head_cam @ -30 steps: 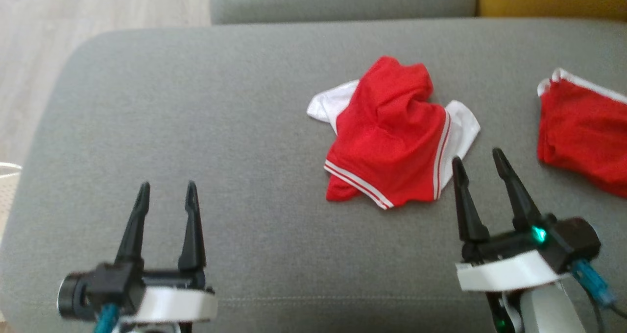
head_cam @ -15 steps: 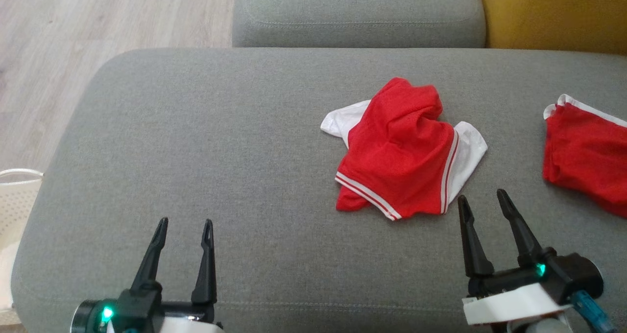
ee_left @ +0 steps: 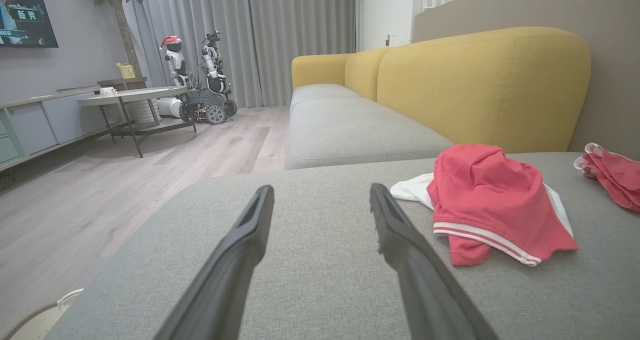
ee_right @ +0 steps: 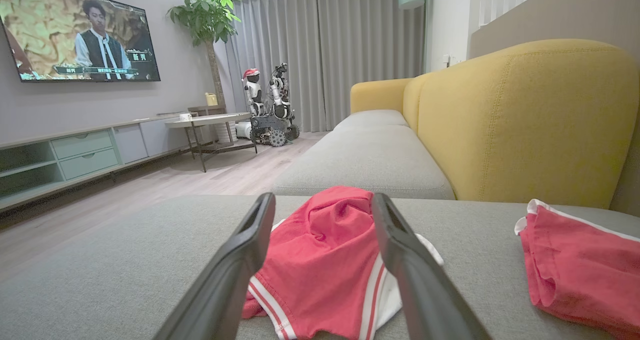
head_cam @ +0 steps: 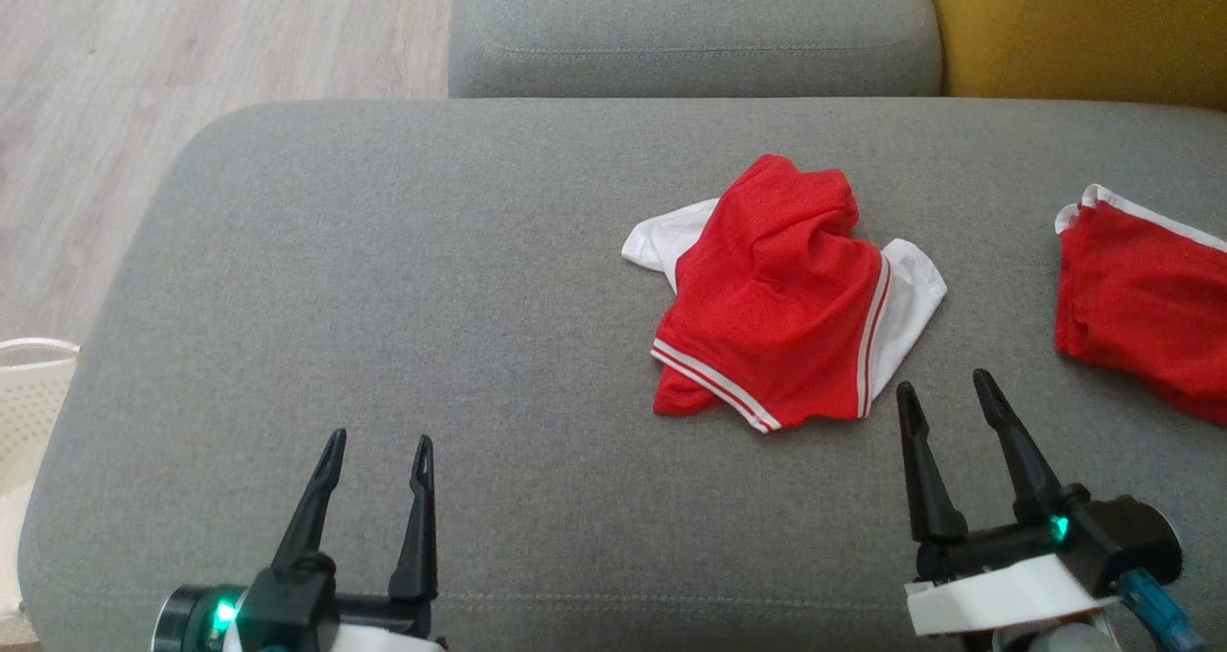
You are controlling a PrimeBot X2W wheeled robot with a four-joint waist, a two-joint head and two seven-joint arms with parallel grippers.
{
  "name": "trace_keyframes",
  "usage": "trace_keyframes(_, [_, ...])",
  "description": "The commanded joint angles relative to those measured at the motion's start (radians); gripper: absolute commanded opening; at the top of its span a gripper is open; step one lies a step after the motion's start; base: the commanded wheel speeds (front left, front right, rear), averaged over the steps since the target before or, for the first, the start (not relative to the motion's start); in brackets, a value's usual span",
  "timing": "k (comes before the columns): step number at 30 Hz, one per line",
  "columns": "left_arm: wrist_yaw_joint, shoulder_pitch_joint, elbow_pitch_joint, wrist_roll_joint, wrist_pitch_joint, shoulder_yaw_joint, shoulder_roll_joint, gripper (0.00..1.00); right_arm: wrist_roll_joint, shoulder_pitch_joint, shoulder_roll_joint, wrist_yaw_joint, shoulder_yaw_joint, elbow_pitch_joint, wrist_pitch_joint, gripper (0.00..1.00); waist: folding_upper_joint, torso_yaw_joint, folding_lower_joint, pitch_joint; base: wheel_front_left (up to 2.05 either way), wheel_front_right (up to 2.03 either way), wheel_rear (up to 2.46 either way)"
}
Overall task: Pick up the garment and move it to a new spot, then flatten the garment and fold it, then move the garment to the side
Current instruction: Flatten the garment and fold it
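Step in hand: the pick-up, not yet begun. The garment [head_cam: 781, 316], red with white stripes and white panels, lies crumpled in a heap on the grey seat cushion [head_cam: 383, 297], right of centre, with nothing gripping it. My right gripper [head_cam: 941, 384] hovers just beside its near edge, fingers spread apart and empty. In the right wrist view the heap sits straight ahead between the two fingers. My left gripper [head_cam: 379, 438] hangs over bare cushion well apart from the heap, fingers likewise apart and empty. A second red garment [head_cam: 1141, 316] lies off to the right, apart from the first. I judge the central heap to be the target, since the right fingers line up on it. Next move, as I judge it: advance and lower the left gripper onto the near striped hem, close on cloth only, not the cushion, then lift and carry toward the open cushion on the left, where there is room to spread it. Risk: pinching one layer so the rest trails.
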Motion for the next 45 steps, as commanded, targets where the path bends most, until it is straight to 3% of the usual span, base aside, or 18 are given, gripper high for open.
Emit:
trace_keyframes(1, [0.0, -0.038, -0.03, 0.008, -0.005, 0.028, -0.009, 1.0, -0.007, -0.019, -0.001, 0.006, 0.022, -0.033, -0.005, 1.0, -0.0001, 0.0, 0.0001, -0.001, 0.0, 0.0, 0.0])
trace_keyframes(12, [-0.019, -0.05, -0.01, 0.03, -0.005, -0.007, 0.019, 1.0, -0.003, -0.026, -0.001, 0.006, 0.011, -0.03, -0.005, 1.0, -0.0001, -0.011, 0.0001, 0.019, 0.0, 0.0, 0.0])
trace_keyframes(19, [-0.149, -0.212, 0.122, 0.087, -0.005, -0.19, 0.054, 1.0, -0.001, -0.073, -0.001, 0.006, -0.047, -0.076, -0.005, 1.0, -0.0001, -0.044, 0.0001, 0.098, 0.0, 0.0, 0.0])
trace_keyframes(26, [-0.23, -0.463, 0.399, 0.07, -0.005, -0.395, 0.023, 1.0, -0.01, -0.156, -0.001, 0.006, -0.058, -0.136, -0.005, 1.0, -0.0001, -0.119, 0.0001, 0.209, 0.0, 0.0, 0.0])
trace_keyframes(29, [-0.235, -0.614, 0.535, 0.051, -0.005, -0.508, 0.008, 1.0, -0.011, -0.19, -0.001, 0.006, -0.058, -0.156, -0.005, 1.0, -0.0001, -0.161, 0.0001, 0.275, 0.0, 0.0, 0.0])
trace_keyframes(33, [-0.236, -0.733, 0.614, 0.022, -0.005, -0.588, 0.003, 1.0, -0.006, -0.21, -0.001, 0.006, -0.064, -0.163, -0.005, 1.0, -0.0001, -0.193, 0.0001, 0.321, 0.0, 0.0, 0.0])
trace_keyframes(45, [-0.203, -0.884, 0.829, 0.049, -0.005, -0.623, 0.01, 1.0, 0.02, -0.248, 0.0, 0.006, -0.055, -0.175, -0.005, 1.0, -0.0001, -0.245, 0.0001, 0.375, 0.0, 0.0, 0.0])
